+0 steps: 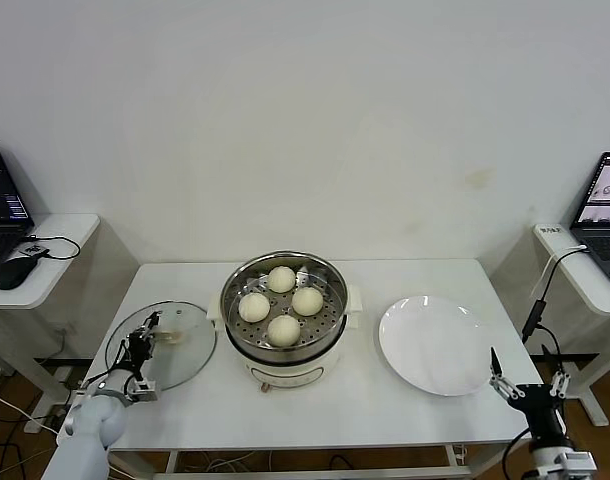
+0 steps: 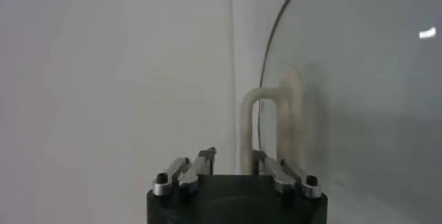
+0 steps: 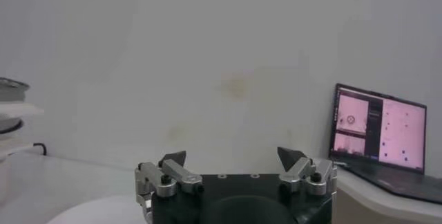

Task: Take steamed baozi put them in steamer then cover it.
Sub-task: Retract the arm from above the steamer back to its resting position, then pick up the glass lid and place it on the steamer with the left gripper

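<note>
A: Left side first. What is being shown at the left gripper (image 1: 143, 345)?

B: It is being held low over the cover (image 1: 162, 345), which is lying flat on the white table (image 1: 385, 410), just left of the steamer (image 1: 284, 310). In the left wrist view the fingers (image 2: 199, 165) are being seen drawn in narrow around the cream handle (image 2: 266, 125) of the cover. Contact looks likely, but a firm clamp is not being shown clearly. The cover is not being lifted.

A: And the middle?

B: The steamer is sitting at the table centre on its white base. Four steamed baozi (image 1: 282, 305) are lying on the perforated tray inside, close together, in a diamond pattern. The pot is uncovered.

A: Right of that?

B: A white plate (image 1: 435, 345) is lying flat, near the steamer but apart from it. Nothing is being carried on it.

A: Right arm?

B: The right gripper (image 1: 530, 385) is being parked at the table's near right corner, just beside the plate rim. Its jaws are being held wide apart, and nothing is being gripped or touched. A laptop (image 3: 378, 135) on a side desk is being seen beyond it in the right wrist view.
</note>
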